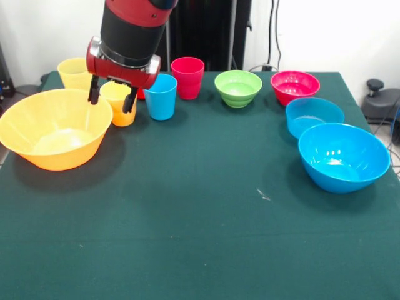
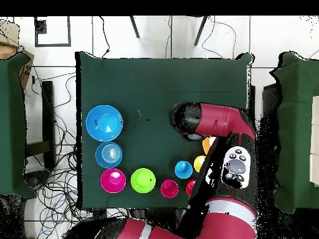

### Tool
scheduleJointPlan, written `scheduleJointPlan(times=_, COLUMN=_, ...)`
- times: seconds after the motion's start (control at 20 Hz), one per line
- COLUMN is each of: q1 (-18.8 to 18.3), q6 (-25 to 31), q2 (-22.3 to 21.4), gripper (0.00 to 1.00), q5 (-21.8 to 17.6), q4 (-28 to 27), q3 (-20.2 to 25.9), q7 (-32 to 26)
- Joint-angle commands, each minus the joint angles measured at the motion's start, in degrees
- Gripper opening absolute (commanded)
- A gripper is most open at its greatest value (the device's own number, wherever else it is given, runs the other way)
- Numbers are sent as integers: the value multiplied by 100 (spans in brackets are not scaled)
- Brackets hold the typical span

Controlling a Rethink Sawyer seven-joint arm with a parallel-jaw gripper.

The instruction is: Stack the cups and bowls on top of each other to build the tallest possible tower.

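I have the hand [image 1: 112, 99] near the orange cup [image 1: 119, 103], its two dark fingers spread and in front of the cup, higher than its rim, not pressed against it as far as I can see. The cup stands upright on the green bench [image 1: 200, 225], just beside the rim of the large orange bowl [image 1: 55, 128]. Behind it sits the yellow cup [image 1: 75, 73]; to its other side the light blue cup [image 1: 160, 96], then the red cup [image 1: 187, 77]. Further along the back I see the green bowl [image 1: 238, 88] and the magenta bowl [image 1: 295, 86]. The small blue bowl [image 1: 314, 116] and the large blue bowl [image 1: 343, 157] sit close together at the far end of the bench, well apart from the cups. Nothing is stacked — every piece rests on the bench on its own. From overhead the arm [image 2: 215, 121] hides the orange bowl.
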Motion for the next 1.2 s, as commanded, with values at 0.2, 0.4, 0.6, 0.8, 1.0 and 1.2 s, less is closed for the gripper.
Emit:
scheduleJointPlan(times=0.2, q1=-118, q6=321, q2=515, gripper=100, q5=-511, q4=-38, q3=743, q7=-660)
scheduleJointPlan(times=0.4, q1=-110, q6=321, q2=555, gripper=100, q5=-535, q4=-74, q3=738, q7=-604)
scheduleJointPlan(times=0.6, q1=-86, q6=381, q2=557, gripper=100, q5=-535, q4=-117, q3=711, q7=-572)
scheduleJointPlan(times=0.8, q1=-85, q6=419, q2=583, gripper=100, q5=-532, q4=-169, q3=701, q7=-571)
scheduleJointPlan(times=1.0, q1=-81, q6=516, q2=652, gripper=100, q5=-528, q4=-292, q3=698, q7=-588)
scheduleJointPlan(times=1.2, q1=-102, q6=631, q2=663, gripper=100, q5=-503, q4=-355, q3=730, q7=-666)
